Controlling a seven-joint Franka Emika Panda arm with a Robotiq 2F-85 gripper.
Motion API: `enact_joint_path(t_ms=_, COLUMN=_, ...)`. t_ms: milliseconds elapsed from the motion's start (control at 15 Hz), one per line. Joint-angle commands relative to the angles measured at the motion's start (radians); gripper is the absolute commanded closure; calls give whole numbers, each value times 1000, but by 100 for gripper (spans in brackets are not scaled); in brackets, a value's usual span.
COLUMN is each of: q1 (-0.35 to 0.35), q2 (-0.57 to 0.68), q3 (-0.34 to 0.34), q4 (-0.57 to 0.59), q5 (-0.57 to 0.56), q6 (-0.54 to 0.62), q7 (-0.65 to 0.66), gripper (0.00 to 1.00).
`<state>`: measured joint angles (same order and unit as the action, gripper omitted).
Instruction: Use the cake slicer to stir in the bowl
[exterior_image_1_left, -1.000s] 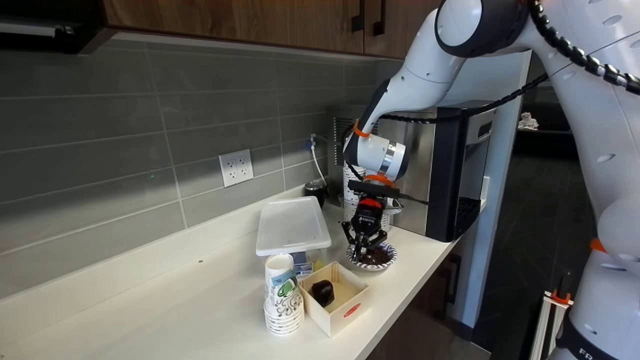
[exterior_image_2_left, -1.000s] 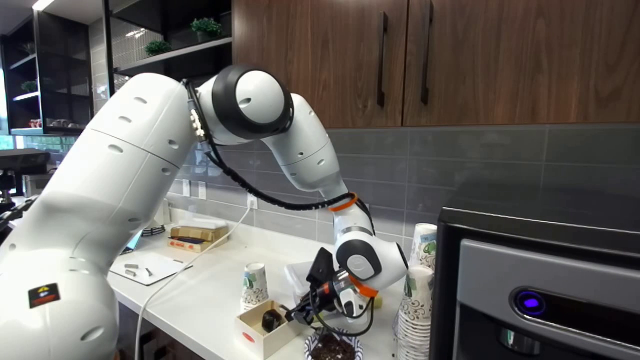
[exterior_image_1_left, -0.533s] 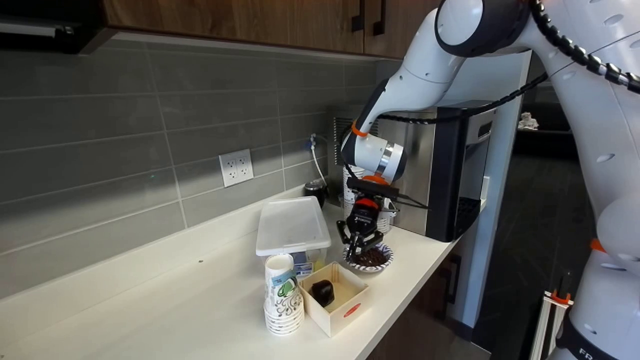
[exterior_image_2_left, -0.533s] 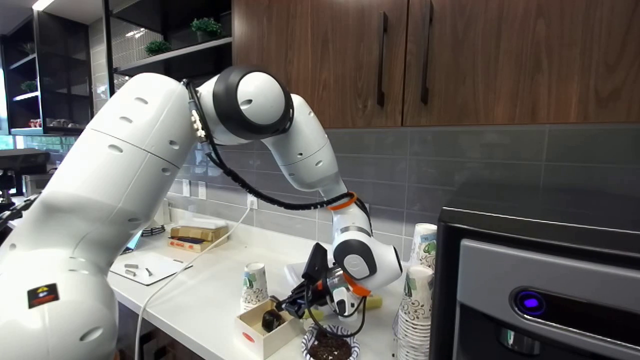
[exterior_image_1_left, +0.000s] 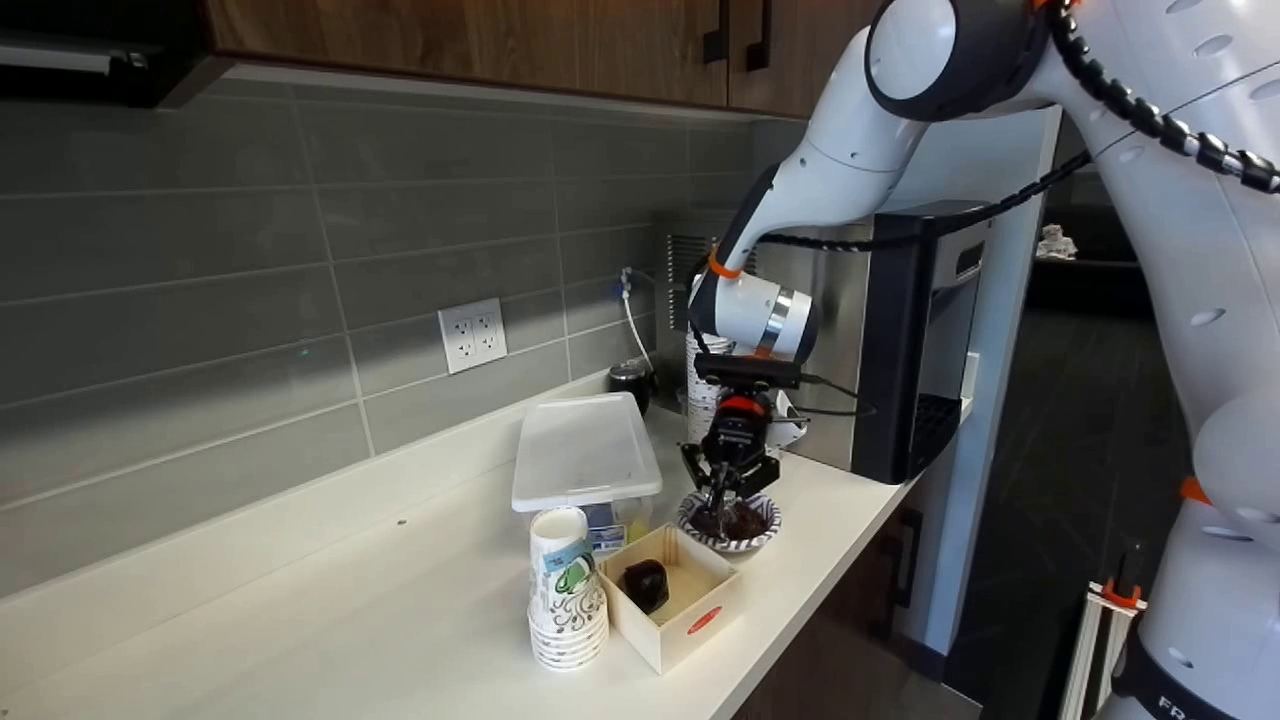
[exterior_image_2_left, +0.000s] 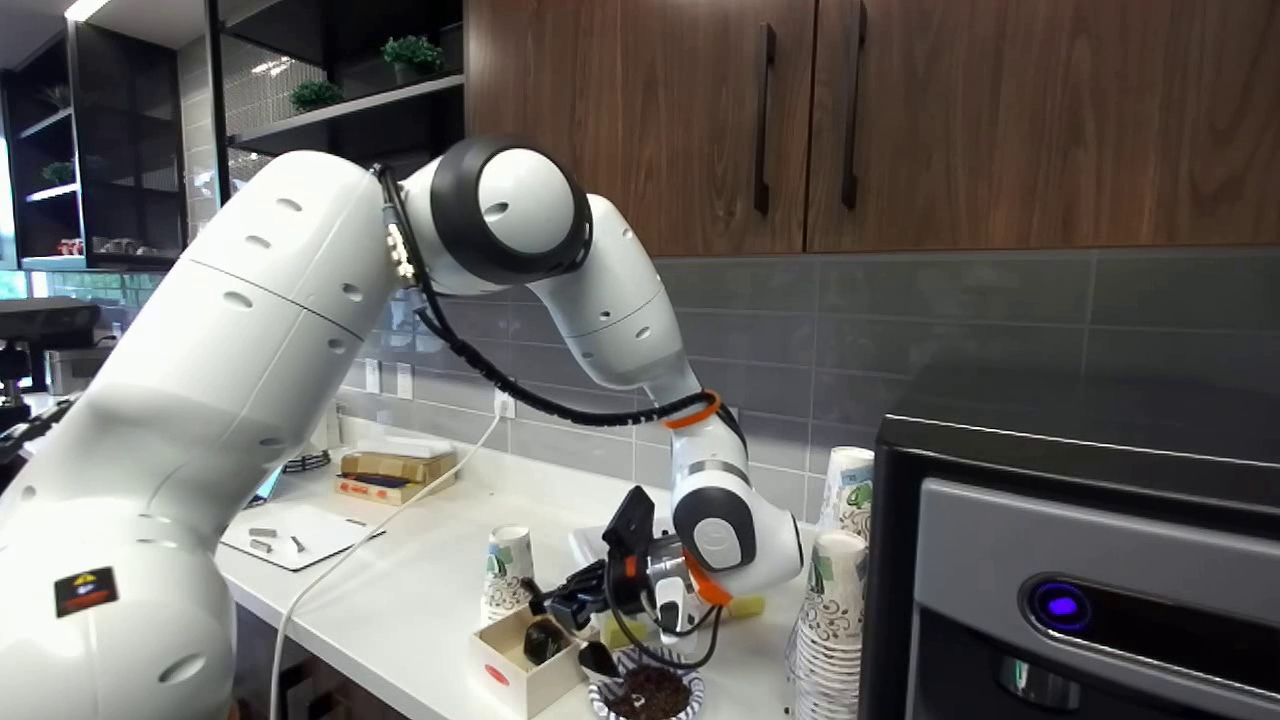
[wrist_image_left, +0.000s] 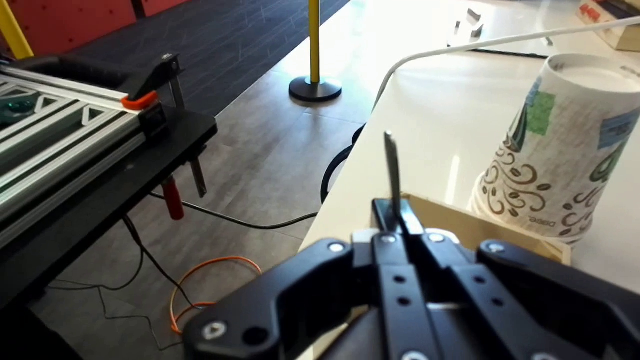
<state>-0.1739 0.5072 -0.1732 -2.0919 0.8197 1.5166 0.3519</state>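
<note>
My gripper (exterior_image_1_left: 722, 496) is shut on the thin metal handle of the cake slicer (wrist_image_left: 393, 165), whose end sticks out past the fingertips (wrist_image_left: 398, 215) in the wrist view. In an exterior view the slicer's dark blade (exterior_image_2_left: 598, 662) hangs below the gripper (exterior_image_2_left: 548, 606), tilted, at the bowl's near-box side. The bowl (exterior_image_1_left: 738, 545) has a striped pale rim and dark crumbly contents; it also shows in an exterior view (exterior_image_2_left: 697, 697), cut by the lower edge. I cannot tell how deep the blade sits in the contents. The bowl is out of sight in the wrist view.
A light wooden box (exterior_image_1_left: 700, 625) holding a dark object (exterior_image_1_left: 645, 586) stands beside the bowl. Upturned paper cups (exterior_image_1_left: 562, 590) and a lidded plastic container (exterior_image_1_left: 585, 450) are close by. More cups (exterior_image_2_left: 835, 610) and a large machine (exterior_image_2_left: 1080, 560) stand on the bowl's other side.
The bowl has slid a little towards the wooden box. The gripper has shifted and tilted slightly with the slicer still held, and the blade shows at the bowl now.
</note>
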Motion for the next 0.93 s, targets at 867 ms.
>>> enact_joint_path(t_ms=867, q1=37, q2=-23, q3=8, q4=-18, q5=32, q6=292, q7=-21, gripper=99)
